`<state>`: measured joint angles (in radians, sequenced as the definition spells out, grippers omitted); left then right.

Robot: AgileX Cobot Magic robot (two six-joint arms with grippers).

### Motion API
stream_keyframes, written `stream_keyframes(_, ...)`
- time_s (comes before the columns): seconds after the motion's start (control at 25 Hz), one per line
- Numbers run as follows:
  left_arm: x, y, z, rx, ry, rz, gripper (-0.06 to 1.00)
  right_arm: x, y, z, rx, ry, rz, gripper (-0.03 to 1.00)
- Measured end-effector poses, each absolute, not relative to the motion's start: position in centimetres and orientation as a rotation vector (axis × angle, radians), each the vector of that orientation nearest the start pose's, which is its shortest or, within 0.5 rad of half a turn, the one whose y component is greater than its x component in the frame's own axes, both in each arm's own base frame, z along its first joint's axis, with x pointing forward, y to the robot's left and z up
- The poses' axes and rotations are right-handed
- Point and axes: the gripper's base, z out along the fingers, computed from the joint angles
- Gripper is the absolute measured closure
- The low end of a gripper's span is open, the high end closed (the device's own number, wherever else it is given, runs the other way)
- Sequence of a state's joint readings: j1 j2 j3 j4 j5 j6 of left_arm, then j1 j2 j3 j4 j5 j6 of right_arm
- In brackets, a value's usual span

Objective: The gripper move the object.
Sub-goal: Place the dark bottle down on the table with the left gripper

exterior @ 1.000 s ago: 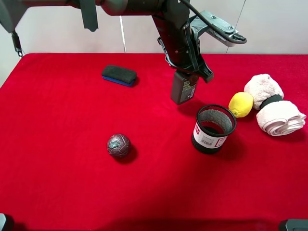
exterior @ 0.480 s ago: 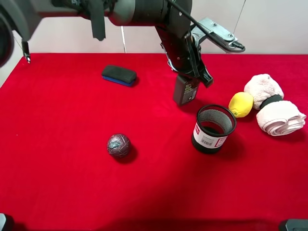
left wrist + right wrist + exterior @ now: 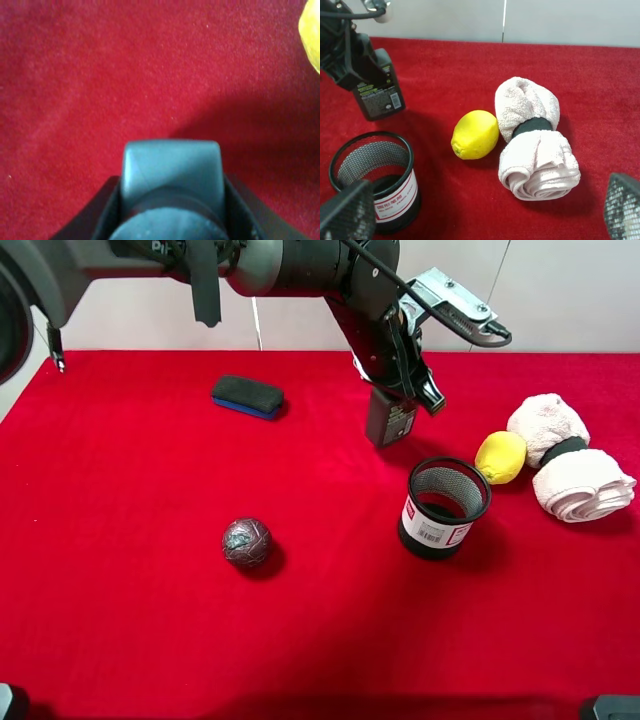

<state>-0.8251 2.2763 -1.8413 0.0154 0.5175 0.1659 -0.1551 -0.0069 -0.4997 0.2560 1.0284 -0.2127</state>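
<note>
The dark grey pump bottle (image 3: pixel 391 420) hangs upright from my left gripper (image 3: pixel 403 388), which has reached across to the right of the table's middle and is shut on the bottle's top. The bottle's base is at or just above the red cloth, behind the black mesh cup (image 3: pixel 443 507). In the left wrist view only the bottle's grey body (image 3: pixel 172 170) shows between the jaws. The right wrist view shows the bottle (image 3: pixel 380 95) with its label, held by the left gripper (image 3: pixel 351 59). My right gripper (image 3: pixel 482 202) is open and empty, its mesh-covered fingertips (image 3: pixel 345 212) far apart.
A lemon (image 3: pixel 500 456) and a rolled white towel (image 3: pixel 568 470) lie right of the cup. A dark eraser block (image 3: pixel 247 396) lies at the back left. A metallic ball (image 3: pixel 246 541) sits front left. The red cloth (image 3: pixel 120 600) covers the table.
The left gripper has carried the bottle slightly right and toward the back, and lower toward the cloth. Everything else stays put.
</note>
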Motion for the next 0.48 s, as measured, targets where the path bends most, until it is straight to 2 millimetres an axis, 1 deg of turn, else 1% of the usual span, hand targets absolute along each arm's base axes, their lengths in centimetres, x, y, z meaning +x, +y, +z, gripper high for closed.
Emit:
stream_keyframes(0.32, 35.3, -38.09, 18.26, 1.158, 2.083, -0.293, 0.53, -0.29, 2.04, 28.19, -0.065, 1.98, 0.066, 0.27)
stream_keyframes(0.48, 35.21, -38.02, 17.49, 1.156, 2.057, -0.297, 0.53, -0.29, 2.04, 28.19, -0.065, 1.98, 0.066, 0.27)
